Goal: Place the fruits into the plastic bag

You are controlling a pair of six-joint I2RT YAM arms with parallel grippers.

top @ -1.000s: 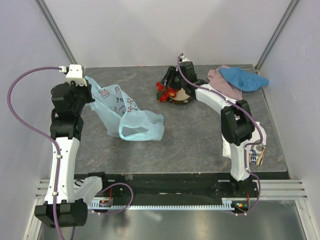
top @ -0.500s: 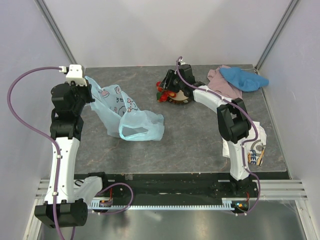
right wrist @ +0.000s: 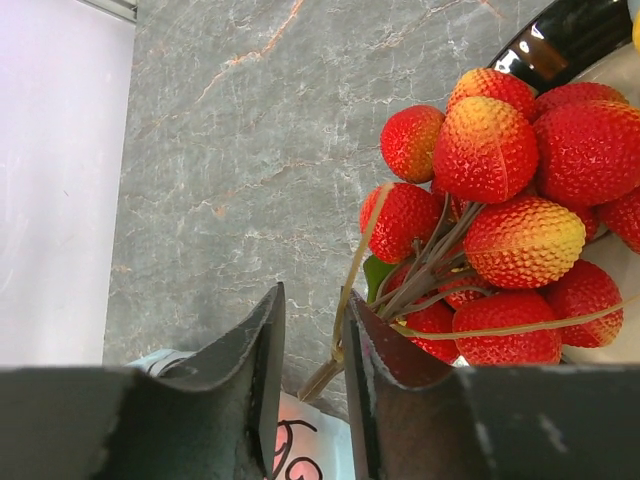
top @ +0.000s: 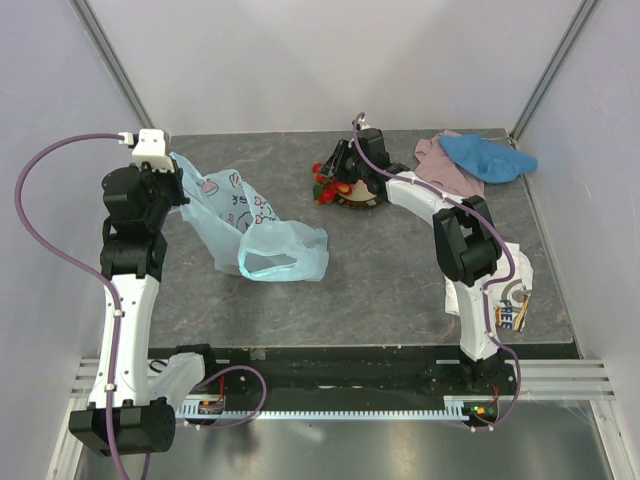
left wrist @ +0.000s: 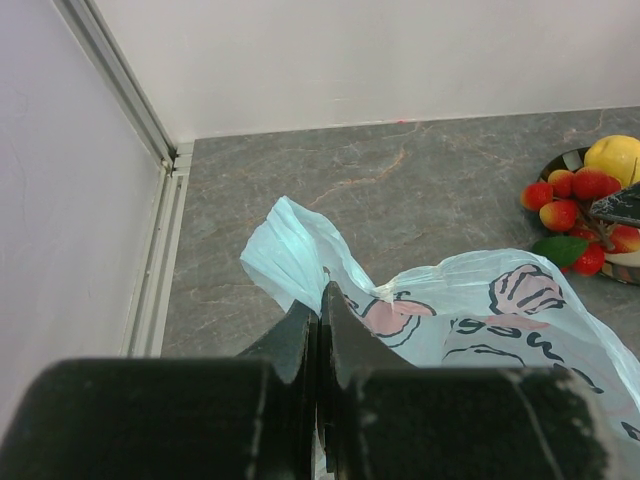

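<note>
The light-blue plastic bag (top: 250,225) lies on the left of the table, its mouth facing the near side. My left gripper (top: 183,192) is shut on the bag's far corner (left wrist: 300,250). The fruits sit on a dark-rimmed plate (top: 367,201) at the back centre: a bunch of bumpy red fruits (right wrist: 500,200) and a yellow lemon (left wrist: 615,155). My right gripper (right wrist: 315,310) is open by a narrow gap at the plate's left edge. The bunch's tan stem (right wrist: 352,290) lies between the fingers, against the right one. Other fruits are hidden under the arm.
A blue cloth (top: 485,155) lies on a pink cloth (top: 437,160) at the back right corner. A white printed sheet (top: 515,300) lies by the right arm's base. White walls close the table on three sides.
My right gripper has shifted slightly left and lower over the plate, toward the red bunch. The left arm and the bag have not moved.
</note>
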